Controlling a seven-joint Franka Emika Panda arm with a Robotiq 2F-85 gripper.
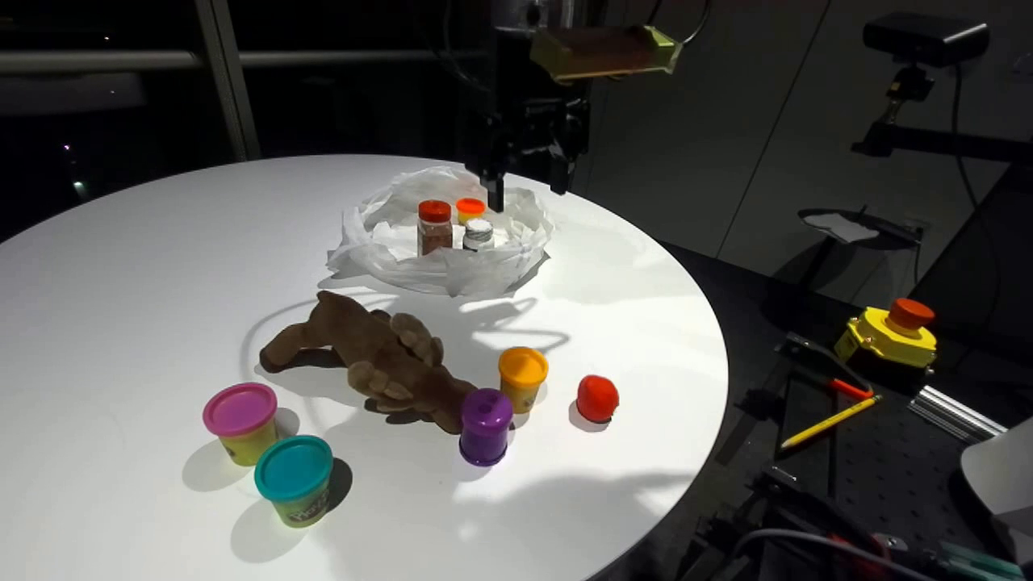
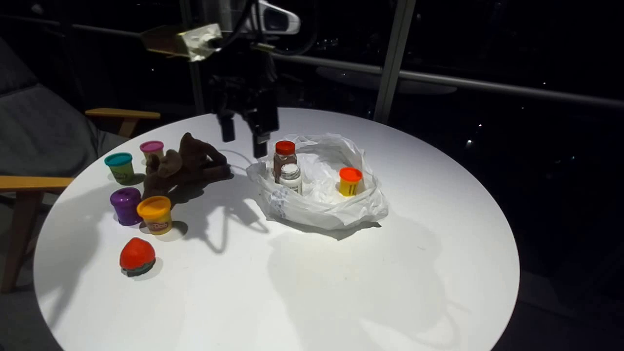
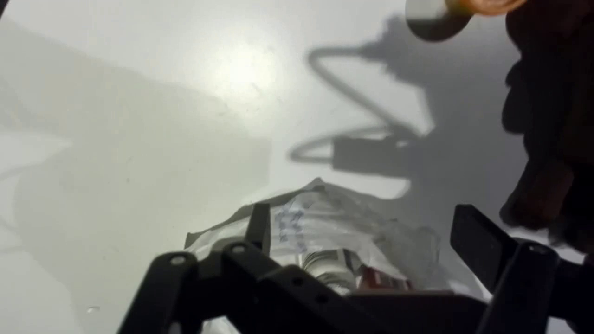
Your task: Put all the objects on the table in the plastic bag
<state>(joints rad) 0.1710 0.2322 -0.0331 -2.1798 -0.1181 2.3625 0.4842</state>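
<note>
Overhead — black two-fingered gripper (image 2: 244,139): its fingers (image 3: 480,246) spread wide apart, free of any grip, higher than a wrinkled, translucent whitish plastic bag (image 2: 321,213).
Bag: lies mouth upward on a large round table (image 2: 219,302) with a smooth white top.
Bag contents: a jar (image 2: 285,161) with a red lid, a small white-capped bottle (image 2: 291,178) just beside it, and a yellow tub (image 2: 349,186) with a red-orange lid, apart from both — all upright.
Floppy brown plush toy (image 1: 371,347): lies outside the bag, on the table.
Purple cylindrical tub (image 1: 485,428): stands at one end of the toy, just beside an orange-lidded yellow tub (image 1: 522,379).
Pink-lidded tub (image 1: 242,424) and teal-lidded tub (image 1: 294,480): stand near each other, by the toy.
Rounded red object (image 2: 137,254) with a dark underside: rests near the orange-lidded yellow tub, well apart from the bag.
</note>
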